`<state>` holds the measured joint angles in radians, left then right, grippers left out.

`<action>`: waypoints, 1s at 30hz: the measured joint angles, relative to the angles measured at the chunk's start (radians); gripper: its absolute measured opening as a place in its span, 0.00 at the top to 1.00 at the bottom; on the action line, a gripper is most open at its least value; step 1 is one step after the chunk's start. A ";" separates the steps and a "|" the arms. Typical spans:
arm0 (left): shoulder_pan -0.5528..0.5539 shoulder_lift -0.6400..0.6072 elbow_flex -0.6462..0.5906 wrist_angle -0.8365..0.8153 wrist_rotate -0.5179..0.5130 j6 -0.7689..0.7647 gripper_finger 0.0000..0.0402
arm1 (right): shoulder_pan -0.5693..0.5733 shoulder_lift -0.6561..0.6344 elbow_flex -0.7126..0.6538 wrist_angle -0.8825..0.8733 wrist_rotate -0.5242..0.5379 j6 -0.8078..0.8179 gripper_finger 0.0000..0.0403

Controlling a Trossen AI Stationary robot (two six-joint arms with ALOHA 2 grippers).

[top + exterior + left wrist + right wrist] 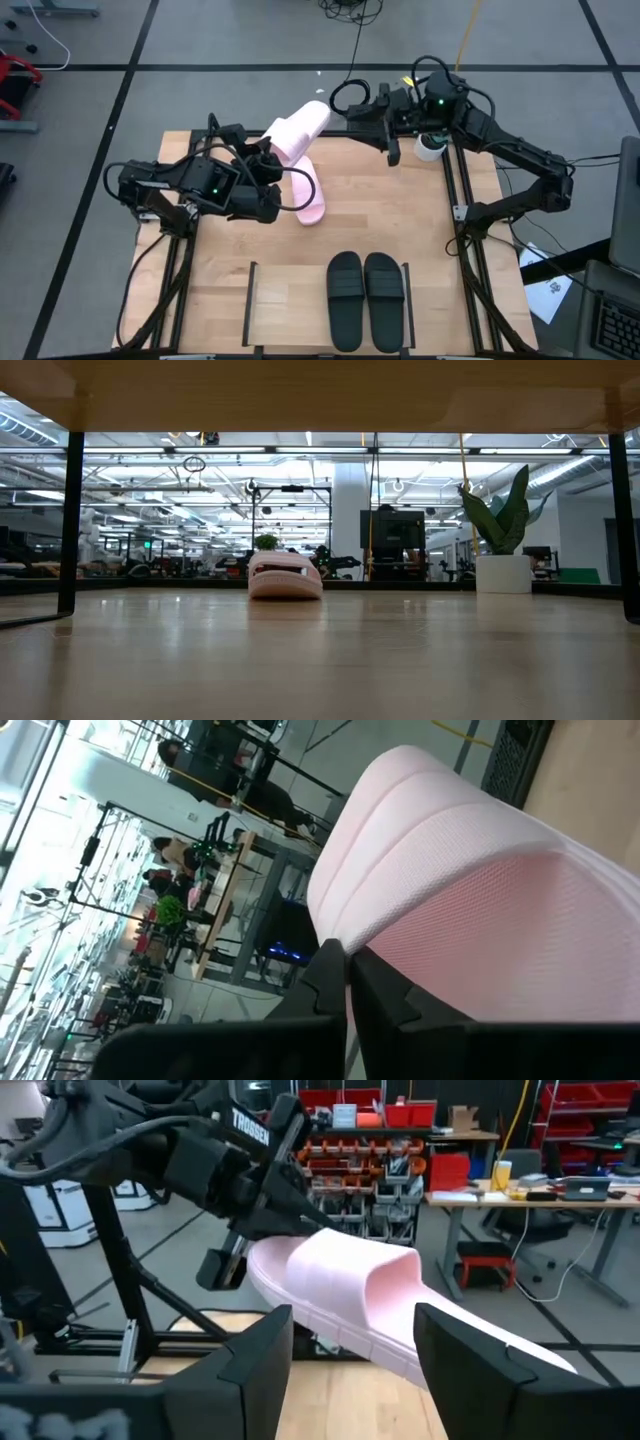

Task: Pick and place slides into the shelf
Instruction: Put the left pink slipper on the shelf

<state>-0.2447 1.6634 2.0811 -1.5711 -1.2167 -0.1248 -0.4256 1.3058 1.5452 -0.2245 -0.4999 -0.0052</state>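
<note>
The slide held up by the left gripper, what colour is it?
Pale pink; the slide shows best in the right wrist view.

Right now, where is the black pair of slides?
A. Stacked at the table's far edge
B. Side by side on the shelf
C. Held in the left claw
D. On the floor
B: the black slides lie side by side on the shelf, between its rails.

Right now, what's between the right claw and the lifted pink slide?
Nothing: in the right wrist view the open right claw faces the lifted pink slide across bare air; the left claw holds it.
</note>
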 joint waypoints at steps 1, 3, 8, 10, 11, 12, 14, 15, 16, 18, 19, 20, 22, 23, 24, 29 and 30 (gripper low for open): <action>0.000 0.000 0.000 0.000 -0.003 0.003 1.00 | -0.003 -0.003 0.000 -0.002 0.000 0.000 0.50; 0.000 0.000 0.000 0.000 -0.011 0.028 1.00 | -0.009 -0.008 0.000 -0.004 0.000 -0.001 0.51; 0.034 -0.004 0.015 0.000 0.001 0.033 1.00 | -0.014 -0.023 0.000 -0.019 0.000 -0.003 0.52; 0.044 -0.008 0.045 -0.001 0.036 -0.018 1.00 | -0.014 -0.024 0.000 -0.041 0.000 -0.004 0.51; 0.043 -0.012 0.056 0.000 0.039 -0.030 1.00 | -0.013 -0.024 0.000 -0.052 0.000 -0.005 0.51; 0.034 -0.016 0.059 0.000 0.035 -0.035 1.00 | -0.013 -0.024 0.000 -0.059 0.000 -0.006 0.51; 0.015 -0.014 0.059 0.000 0.029 -0.037 1.00 | -0.013 -0.025 0.000 -0.075 0.001 -0.006 0.51; 0.006 -0.006 0.058 0.001 0.036 -0.043 1.00 | -0.013 -0.026 0.000 -0.083 0.001 -0.006 0.51; -0.001 0.007 0.058 0.001 0.048 -0.053 1.00 | -0.013 -0.026 0.000 -0.092 0.000 -0.007 0.51; -0.019 0.035 0.057 0.000 0.084 -0.072 1.00 | -0.013 -0.026 0.000 -0.110 0.001 -0.009 0.51; -0.031 0.045 0.056 0.001 0.101 -0.085 1.00 | -0.013 -0.026 0.000 -0.113 0.001 -0.010 0.51; -0.045 0.056 0.056 0.001 0.115 -0.102 1.00 | -0.013 -0.026 0.000 -0.113 0.001 -0.010 0.51; -0.070 0.071 0.056 0.000 0.138 -0.143 1.00 | -0.013 -0.027 0.000 -0.115 0.001 -0.010 0.51; -0.084 0.077 0.056 0.000 0.150 -0.168 1.00 | -0.013 -0.029 0.000 -0.119 0.001 -0.010 0.51; -0.099 0.083 0.056 0.000 0.160 -0.192 1.00 | -0.013 -0.031 0.000 -0.123 0.001 -0.010 0.51; -0.163 0.108 0.056 0.001 0.197 -0.317 1.00 | -0.013 -0.037 0.000 -0.132 0.001 -0.009 0.51; -0.173 0.111 0.056 0.000 0.202 -0.342 1.00 | -0.013 -0.038 0.000 -0.132 0.001 -0.012 0.51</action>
<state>-0.4178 1.7747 2.1372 -1.5710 -1.0144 -0.4666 -0.4389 1.2678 1.5448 -0.3566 -0.4992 -0.0171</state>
